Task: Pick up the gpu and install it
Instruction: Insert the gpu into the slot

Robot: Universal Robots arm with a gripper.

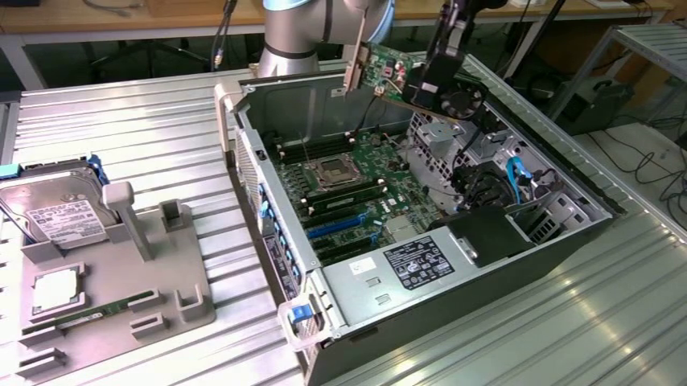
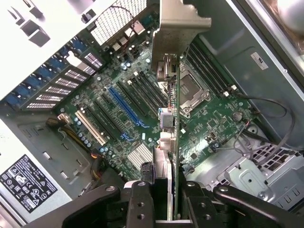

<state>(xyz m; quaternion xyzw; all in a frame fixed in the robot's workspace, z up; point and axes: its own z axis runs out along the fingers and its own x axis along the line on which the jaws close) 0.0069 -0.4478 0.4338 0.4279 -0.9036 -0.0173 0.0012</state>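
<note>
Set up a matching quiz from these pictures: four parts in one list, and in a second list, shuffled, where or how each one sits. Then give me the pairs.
Things
1. gpu
2. hard drive
3. memory stick
4. processor socket

Places
A. on the motherboard inside the open case
B. narrow green strip lying in the grey holder
C. clamped in the tool, above the case
D. white label up, on the grey holder

Pairs: 1-C, 2-D, 3-B, 4-A
</note>
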